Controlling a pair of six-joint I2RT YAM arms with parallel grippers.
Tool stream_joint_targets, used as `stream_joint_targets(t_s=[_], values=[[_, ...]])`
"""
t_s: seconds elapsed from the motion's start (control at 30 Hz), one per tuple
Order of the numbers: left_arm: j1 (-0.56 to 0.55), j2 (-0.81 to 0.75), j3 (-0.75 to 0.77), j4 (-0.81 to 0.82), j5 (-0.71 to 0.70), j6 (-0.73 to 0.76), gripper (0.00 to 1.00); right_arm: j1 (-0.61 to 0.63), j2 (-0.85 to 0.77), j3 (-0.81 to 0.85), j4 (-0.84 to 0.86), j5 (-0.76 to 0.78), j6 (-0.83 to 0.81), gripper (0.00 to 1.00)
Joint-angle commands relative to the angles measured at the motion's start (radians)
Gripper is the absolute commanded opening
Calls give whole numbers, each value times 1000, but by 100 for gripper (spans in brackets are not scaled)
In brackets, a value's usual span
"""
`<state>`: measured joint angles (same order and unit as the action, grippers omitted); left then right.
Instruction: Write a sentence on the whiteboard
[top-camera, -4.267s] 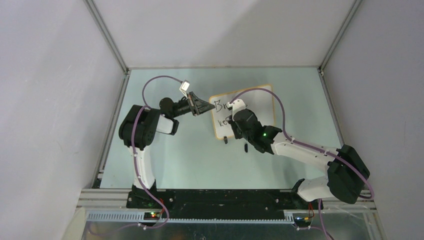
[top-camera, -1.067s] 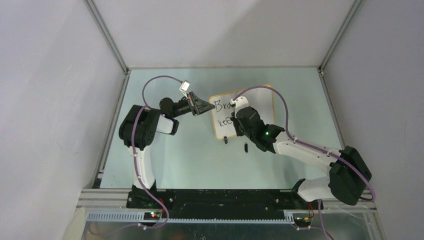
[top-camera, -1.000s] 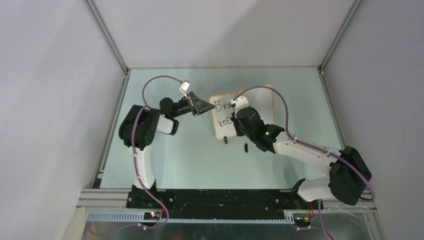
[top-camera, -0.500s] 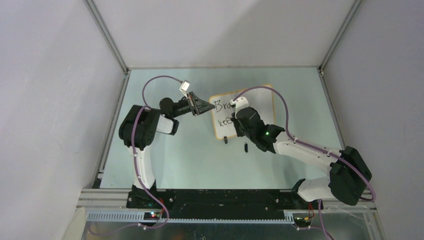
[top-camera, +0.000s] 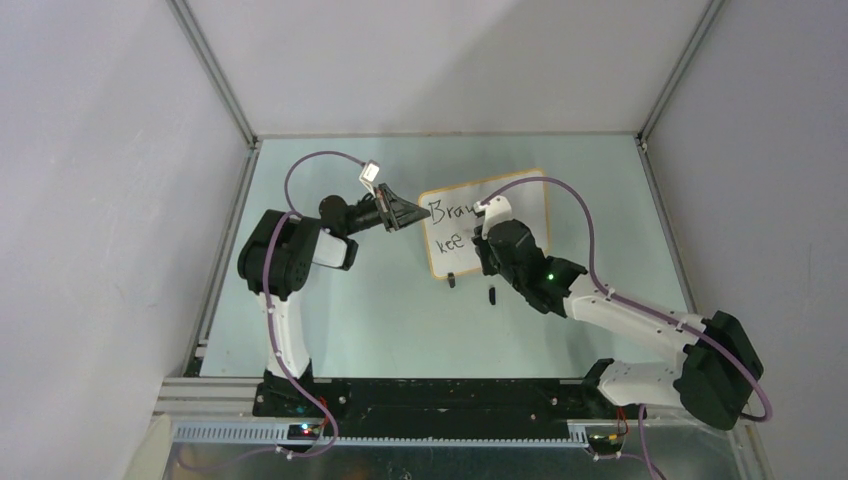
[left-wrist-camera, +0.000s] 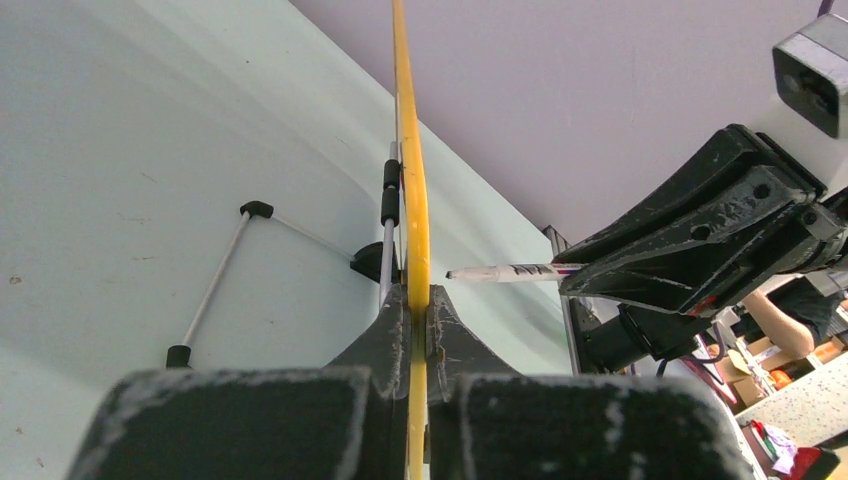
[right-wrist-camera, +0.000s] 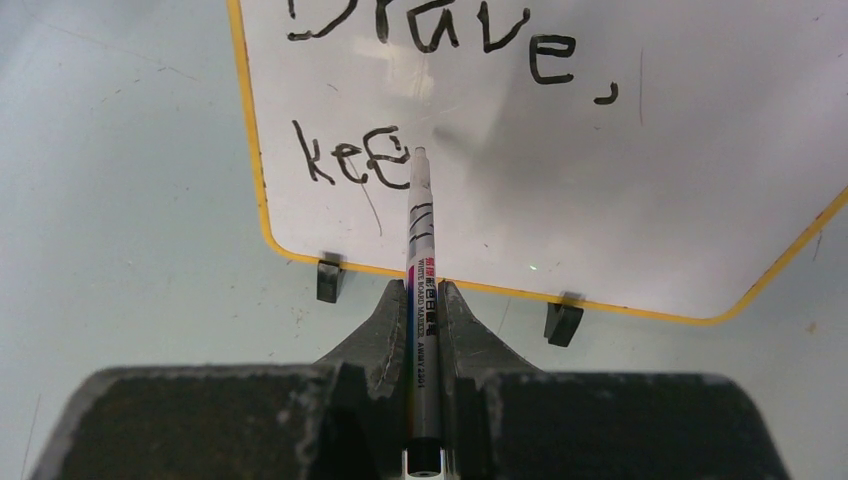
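Whiteboard stands on the surface, its left edge pinched in my left claw. My right claw clamps the marker, tip just past "kee". The next letter needs light, steady pressure. The right wrist view reads the sentence; the left wrist view shows the board edge-on.

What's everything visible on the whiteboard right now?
The whiteboard is a small white panel with rounded corners and a thin yellow-orange frame, propped on two black feet on the pale green table. Black lettering reads "Brave," then "kee". The left gripper clamps its side edge; the right gripper's marker tip is at the last e.
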<state>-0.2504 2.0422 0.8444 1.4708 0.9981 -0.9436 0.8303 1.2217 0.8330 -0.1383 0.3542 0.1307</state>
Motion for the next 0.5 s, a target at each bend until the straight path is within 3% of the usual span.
stream_joint_targets(t_s=[0.0, 0.47], values=[[-15, -18, 7, 56, 37, 2, 0, -18, 16, -3, 43, 20, 6, 0], [-15, -13, 13, 54, 40, -3, 0, -43, 50, 18, 58, -21, 6, 0]])
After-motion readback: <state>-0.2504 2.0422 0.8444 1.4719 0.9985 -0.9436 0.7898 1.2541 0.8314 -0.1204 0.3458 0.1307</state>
